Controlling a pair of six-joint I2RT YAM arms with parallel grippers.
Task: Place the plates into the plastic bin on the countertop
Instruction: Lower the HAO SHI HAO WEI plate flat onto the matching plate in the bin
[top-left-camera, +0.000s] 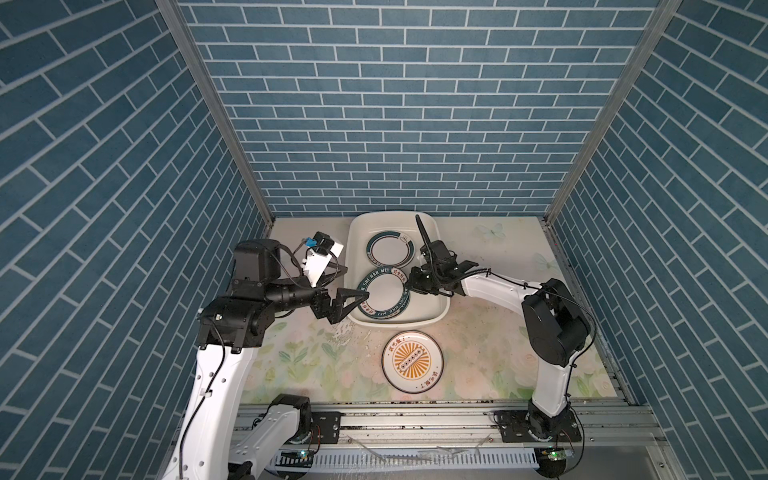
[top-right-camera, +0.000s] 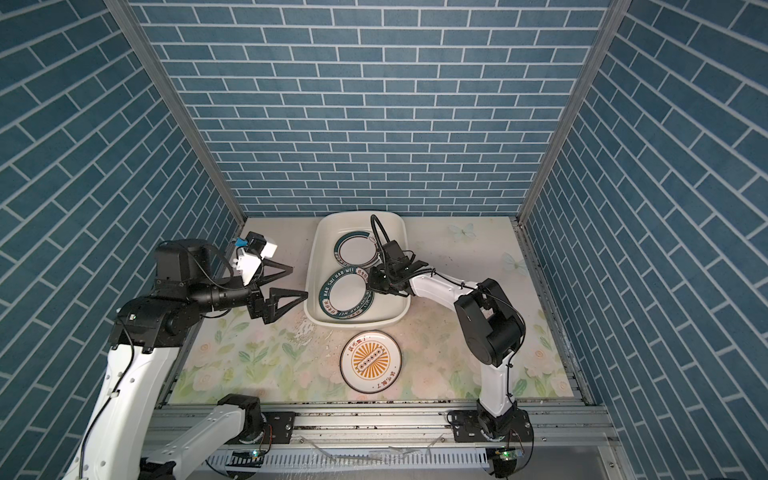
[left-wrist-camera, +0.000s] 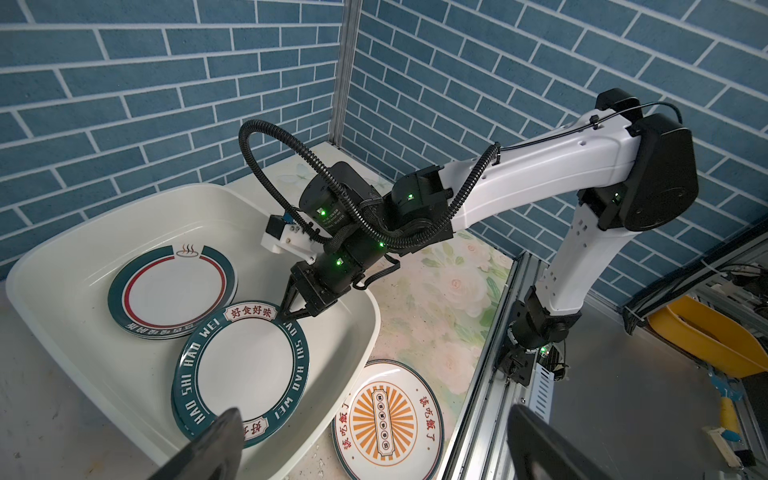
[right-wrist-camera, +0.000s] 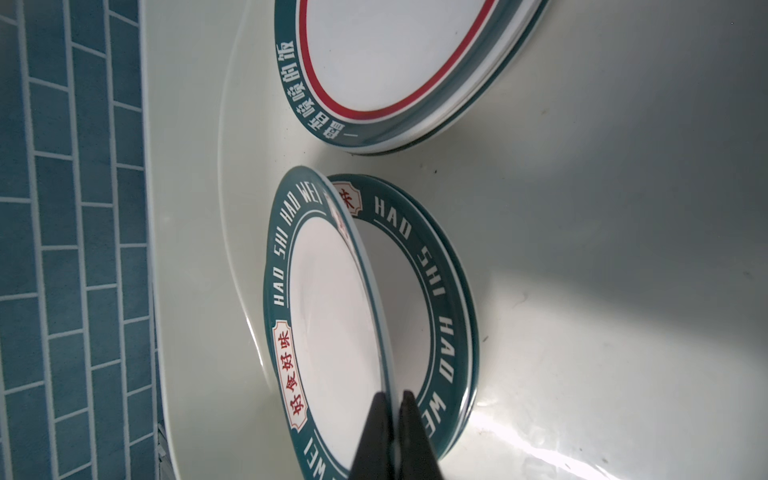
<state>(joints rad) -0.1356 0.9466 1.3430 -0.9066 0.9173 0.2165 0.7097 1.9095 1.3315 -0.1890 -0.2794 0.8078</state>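
Note:
The plastic bin (top-left-camera: 357, 237) (top-right-camera: 320, 245) (left-wrist-camera: 83, 232) stands at the back of the flowered countertop (top-left-camera: 316, 365). My right gripper (top-left-camera: 409, 286) (top-right-camera: 370, 284) (left-wrist-camera: 284, 316) (right-wrist-camera: 392, 395) is shut on the rim of a teal-lettered plate (top-left-camera: 384, 297) (left-wrist-camera: 245, 357) (right-wrist-camera: 328, 316). That plate tilts over a matching plate (right-wrist-camera: 449, 299) on the bin floor. A red-ringed plate stack (top-left-camera: 390, 249) (right-wrist-camera: 395, 54) lies at the bin's far end. A sunburst plate (top-left-camera: 412, 360) (top-right-camera: 371, 361) (left-wrist-camera: 386, 419) rests on the countertop in front of the bin. My left gripper (top-left-camera: 357, 282) (top-right-camera: 300, 281) (left-wrist-camera: 376, 411) hangs open and empty by the bin's left rim.
A grey metal rail (top-left-camera: 415, 415) carrying both arm bases runs along the countertop's front edge. Blue brick walls close in the back and both sides. White flecks (top-left-camera: 345, 336) lie on the countertop by the bin's front left corner. A yellow object (left-wrist-camera: 706, 332) sits beyond the rail.

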